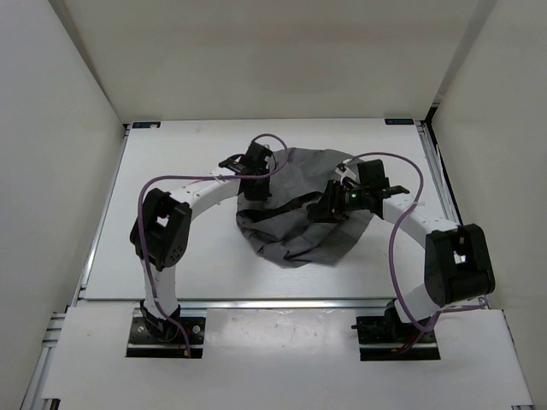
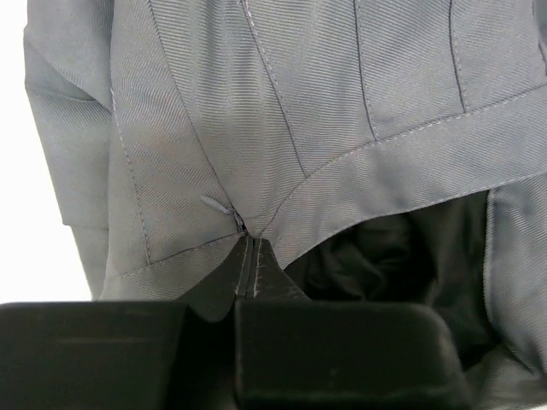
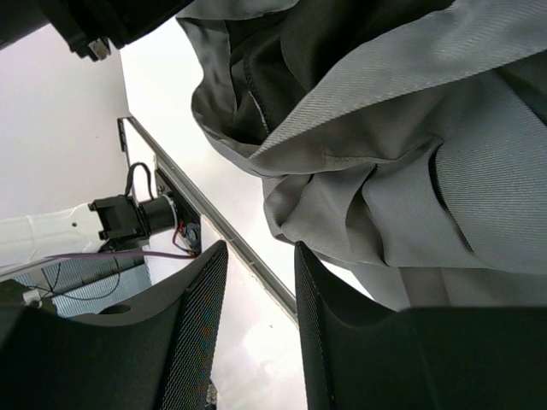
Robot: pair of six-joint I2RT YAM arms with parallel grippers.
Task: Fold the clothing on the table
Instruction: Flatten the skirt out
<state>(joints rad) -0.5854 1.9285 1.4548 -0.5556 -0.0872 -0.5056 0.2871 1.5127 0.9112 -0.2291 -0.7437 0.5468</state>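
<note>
left pincer [image 2: 211,314] clamped on clothing [image 2: 342,102] at waistband; right pincer [image 3: 261,278] half open, beside fabric.

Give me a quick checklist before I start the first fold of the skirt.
1. The left gripper shut on the skirt, by the zip: ok.
2. The right gripper holding fabric: not ok; jaws open, nothing between them.
3. The skirt lying flat: not ok; bunched in the top view.
4. The skirt wholly on the table: ok.
5. How many layers the left pinch takes: cannot tell.
</note>
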